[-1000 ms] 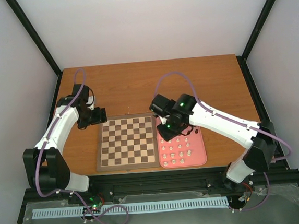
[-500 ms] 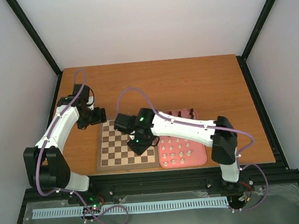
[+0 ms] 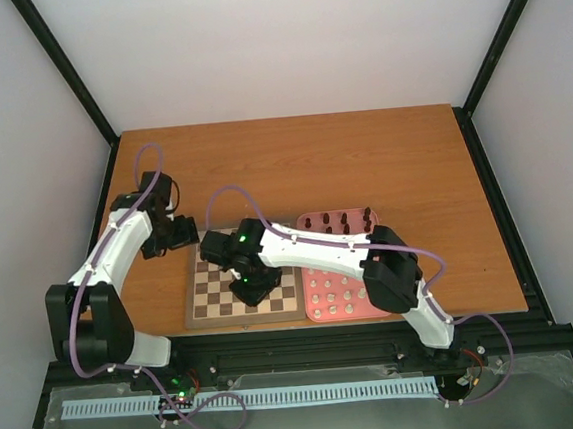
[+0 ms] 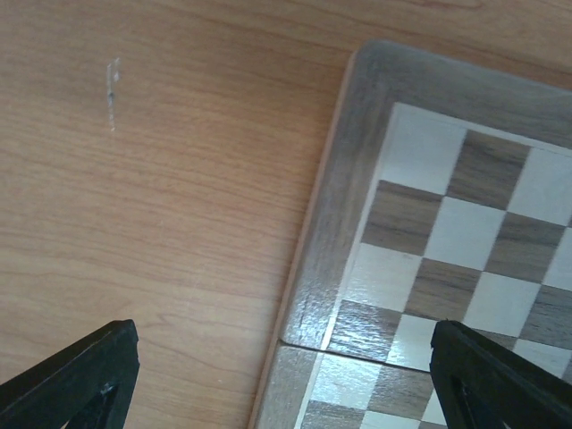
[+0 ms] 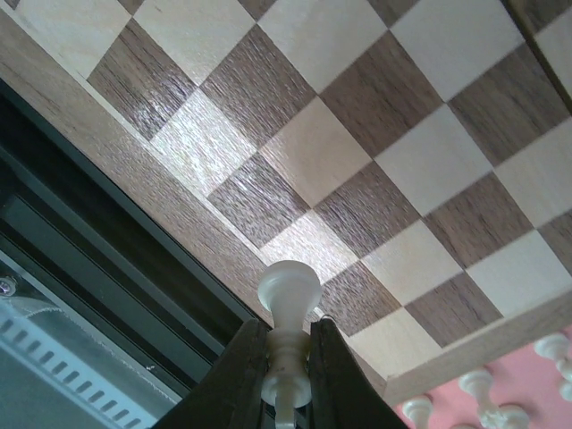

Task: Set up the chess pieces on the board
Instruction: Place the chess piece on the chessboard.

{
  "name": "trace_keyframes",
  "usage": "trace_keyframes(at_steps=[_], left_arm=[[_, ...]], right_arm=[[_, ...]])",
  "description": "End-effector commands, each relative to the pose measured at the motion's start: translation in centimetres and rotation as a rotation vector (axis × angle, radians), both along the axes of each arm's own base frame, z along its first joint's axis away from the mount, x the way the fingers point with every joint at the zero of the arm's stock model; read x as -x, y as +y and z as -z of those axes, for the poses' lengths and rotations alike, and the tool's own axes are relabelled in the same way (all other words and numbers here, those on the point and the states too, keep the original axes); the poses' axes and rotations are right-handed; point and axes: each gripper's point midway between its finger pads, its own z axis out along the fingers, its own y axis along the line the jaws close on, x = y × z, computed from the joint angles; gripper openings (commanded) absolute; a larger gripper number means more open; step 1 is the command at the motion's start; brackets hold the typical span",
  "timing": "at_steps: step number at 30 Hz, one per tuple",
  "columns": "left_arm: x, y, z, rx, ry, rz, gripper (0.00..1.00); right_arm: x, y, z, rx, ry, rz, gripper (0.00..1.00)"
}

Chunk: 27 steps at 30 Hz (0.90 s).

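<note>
Fingers of the right pincer (image 5: 289, 332) squeeze one white chess piece (image 5: 289, 290) by its neck, round base sticking out past the tips. Just beyond it lies the board (image 5: 357, 134), near its front rim. The left pincer (image 4: 281, 344) is spread wide open above a corner of the board

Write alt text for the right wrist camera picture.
The right tool grips a cream-white chess piece by its stem, over the chessboard near its rim. More white pieces stand in a pink tray at lower right.
</note>
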Motion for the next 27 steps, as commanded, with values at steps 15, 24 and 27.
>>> trace_keyframes(at_steps=[15,24,27], left_arm=[[1.2,4.2,-1.1,0.022,-0.077,-0.269,1.0],[1.3,4.1,-1.0,0.032,-0.083,-0.269,1.0],[1.1,3.9,-0.9,0.043,-0.087,-0.263,1.0]], right_arm=[[1.1,2.3,2.3,0.023,0.082,-0.093,0.03],[0.8,2.6,3.0,0.041,0.076,-0.104,0.03],[0.7,2.5,3.2,0.051,0.074,-0.105,0.03]])
